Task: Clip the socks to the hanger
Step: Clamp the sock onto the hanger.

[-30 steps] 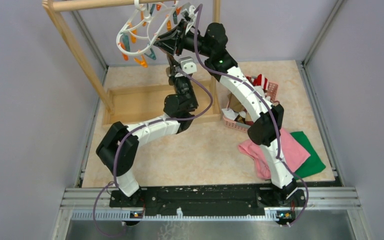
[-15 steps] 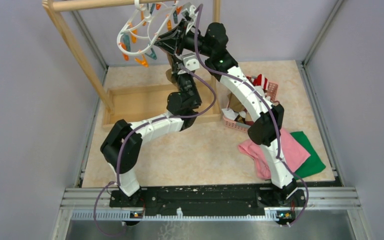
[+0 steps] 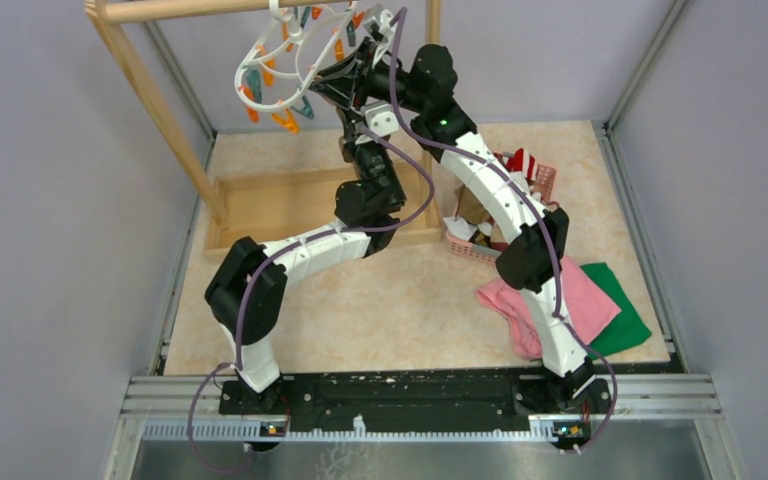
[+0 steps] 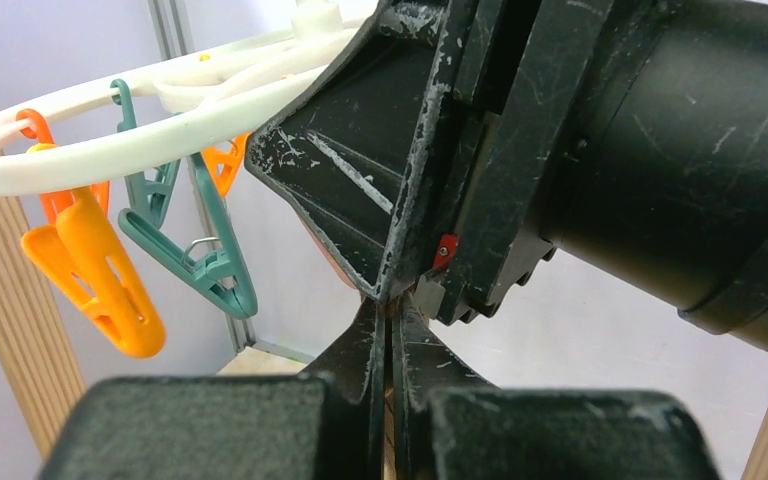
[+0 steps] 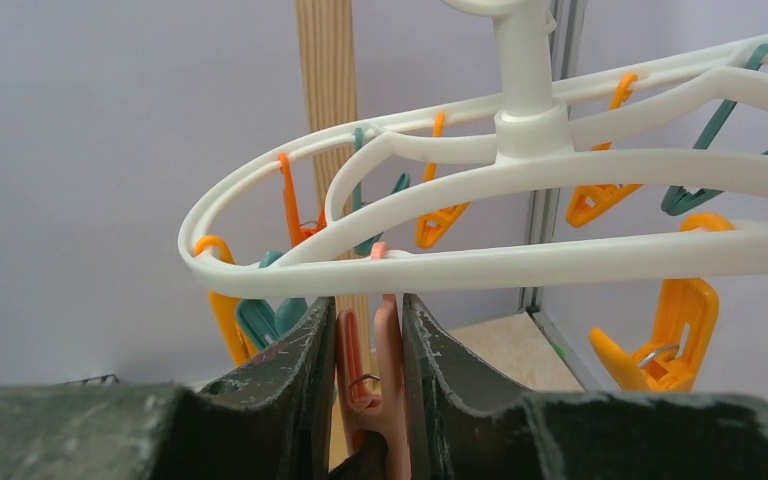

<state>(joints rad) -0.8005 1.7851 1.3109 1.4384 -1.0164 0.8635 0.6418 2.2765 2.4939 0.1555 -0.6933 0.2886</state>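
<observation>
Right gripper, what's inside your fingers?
A pinkish clip hanging from the white hanger sits between the fingers of the right gripper. Its lower end is hidden behind them, so any sock there can't be seen.

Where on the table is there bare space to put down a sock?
The table is barest at the front middle, between the left arm and the pink cloth. A narrower strip is free behind the basket, back right. Crowded: the right side, with basket and green cloth, and under the hanger where both arms meet.

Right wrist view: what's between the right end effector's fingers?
A salmon clip on the hanger, pinched by the right end effector's fingers; right wrist view shows it.
</observation>
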